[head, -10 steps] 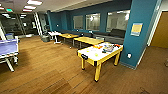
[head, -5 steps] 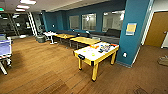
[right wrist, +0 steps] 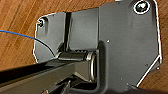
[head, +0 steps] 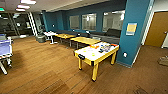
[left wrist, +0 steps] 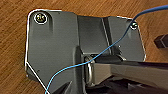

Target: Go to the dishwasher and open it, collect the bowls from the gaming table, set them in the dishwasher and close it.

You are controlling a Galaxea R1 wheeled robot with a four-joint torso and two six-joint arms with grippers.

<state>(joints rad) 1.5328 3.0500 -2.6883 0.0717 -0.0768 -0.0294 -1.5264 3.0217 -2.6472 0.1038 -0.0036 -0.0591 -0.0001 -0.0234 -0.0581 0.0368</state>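
Observation:
The gaming table (head: 87, 53), with a pale cream-yellow top and yellow legs, stands a few steps ahead in the head view, right of centre and beside a blue pillar (head: 135, 32). At its far end lie small pale things (head: 106, 47) among colourful flat pieces (head: 95, 46); I cannot tell from here whether they are the bowls. The dishwasher is out of view. Both wrist views look down past the robot's own dark plates onto wooden floor (left wrist: 15, 50), with a blue cable (left wrist: 75, 66) crossing the left one.
Yellow-topped dining tables (head: 85, 40) and a white table (head: 50, 33) line the back wall with its windows. A blue-topped table (head: 5, 48) stands at the left edge. A wooden door (head: 157, 30) is at the far right. Open wooden floor (head: 45, 70) spreads ahead and left.
The whole head view has shifted a little as the robot drives and turns; the gaming table stays ahead, and the blue-topped table now shows less fully at the left edge.

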